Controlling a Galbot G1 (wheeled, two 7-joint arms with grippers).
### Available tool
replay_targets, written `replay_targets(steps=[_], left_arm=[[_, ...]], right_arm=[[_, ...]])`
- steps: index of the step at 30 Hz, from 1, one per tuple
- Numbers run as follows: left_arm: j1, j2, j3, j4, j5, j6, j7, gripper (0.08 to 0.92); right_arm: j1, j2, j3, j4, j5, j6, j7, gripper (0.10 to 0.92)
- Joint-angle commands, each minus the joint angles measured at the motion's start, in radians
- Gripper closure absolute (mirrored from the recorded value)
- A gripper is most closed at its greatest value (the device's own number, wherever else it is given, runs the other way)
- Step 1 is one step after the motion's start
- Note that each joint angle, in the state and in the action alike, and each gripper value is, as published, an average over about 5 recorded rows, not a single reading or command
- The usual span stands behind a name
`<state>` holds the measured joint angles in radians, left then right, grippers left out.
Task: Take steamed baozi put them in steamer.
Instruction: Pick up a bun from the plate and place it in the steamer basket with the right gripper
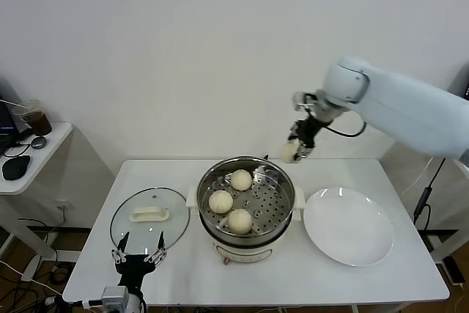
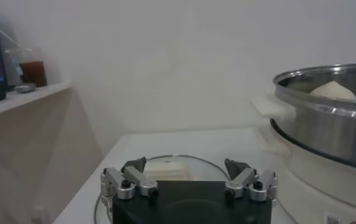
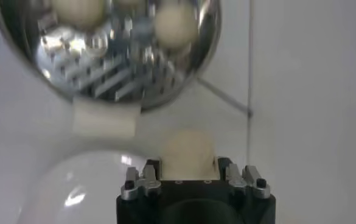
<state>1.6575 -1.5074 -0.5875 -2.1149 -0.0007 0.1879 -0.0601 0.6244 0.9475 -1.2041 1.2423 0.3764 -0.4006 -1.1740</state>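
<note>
Held bun (image 1: 291, 152): pale cream, round, pinched between the fingers of the right gripper (image 1: 296, 150); raised in the air just beyond the far right rim of the steamer, above the table's back edge. In the right wrist view the bun (image 3: 187, 152) sits between the two jaws, filling the gap.
Buns in steamer: three, all on the perforated tray. One at the back (image 1: 241, 179), one at the left (image 1: 220, 201), one at the front (image 1: 240, 221). They lie apart from one another, in a rough triangle.
Steamer (image 1: 282, 181): round shiny steel pot on a cream-white base with side handles, standing mid-table, uncovered. Right portion of the tray is bare.
Right gripper: closed on the held bun, pointing down, arm reaching in from the right side.
Left gripper (image 1: 138, 253): fingers spread wide, nothing between them; low at the near left edge of the table, over the near rim of the lid. Left wrist view confirms the spread jaws (image 2: 188, 181) with the lid beneath.
Lid (image 1: 139, 232): glass with a white handle, lying flat on the table just left of the steamer.
Plate (image 1: 349, 226): white, flat, nothing on it, just right of the steamer.
Table (image 1: 381, 269): white, rectangular, carries steamer, lid and plate.
Side shelf (image 1: 51, 141): white, to the far left, holds a cup of dark drink (image 1: 35, 119) and a dark mouse (image 1: 15, 168).
</note>
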Motion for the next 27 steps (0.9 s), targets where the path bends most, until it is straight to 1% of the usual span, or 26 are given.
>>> replay_targets(steps=[1,9,16,27], left_arm=[[0.0,0.003,0.0,-0.014,-0.002,0.002,0.0,0.177],[0.001,0.005,-0.004,-0.011,-0.003,0.002,-0.001,0.177],[-0.001,0.0,-0.003,-0.011,-0.003,0.002,0.0,0.177],[-0.005,-0.004,-0.001,-0.013,-0.006,0.002,0.002,0.177]], right_arm=[[0.088,0.162,-0.155,0.042,0.157,-0.089,0.025,0.474],[0.009,0.139,-0.168,0.067,0.107,-0.108,0.051,0.474],[-0.038,0.145,-0.154,0.07,0.092,-0.124,0.082,0.474],[-0.091,0.132,-0.161,0.074,0.014,-0.128,0.105,0.474]])
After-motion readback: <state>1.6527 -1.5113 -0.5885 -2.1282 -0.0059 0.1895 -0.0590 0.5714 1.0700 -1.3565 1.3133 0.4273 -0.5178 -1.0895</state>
